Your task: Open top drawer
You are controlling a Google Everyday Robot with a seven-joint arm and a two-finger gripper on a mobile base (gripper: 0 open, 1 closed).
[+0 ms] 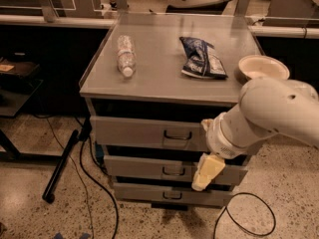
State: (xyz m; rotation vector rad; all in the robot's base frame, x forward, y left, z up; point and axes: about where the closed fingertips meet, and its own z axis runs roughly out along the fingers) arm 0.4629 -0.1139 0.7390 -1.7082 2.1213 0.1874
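Reaching stage, nothing grasped yet, with the top drawer (144, 132) looking shut just under the cabinet top (159, 78) and its dark handle (174, 135) untouched. Gripper (206, 172) low and right of that handle, in front of the middle drawer (139, 167); cannot tell whether wide or closed. Probably needs raising up and left to handle height, catching the pull, then drawing straight toward the near side.

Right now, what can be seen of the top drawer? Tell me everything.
The top drawer is a wide grey front panel, metal by its look, right under the countertop, with a dark gap between them. A small dark pull handle sits at its centre. It looks pushed in; none of its inside shows. The arm hides its right end. The gripper hangs lower, in front of the middle drawer, below and right of the handle and clear of it.
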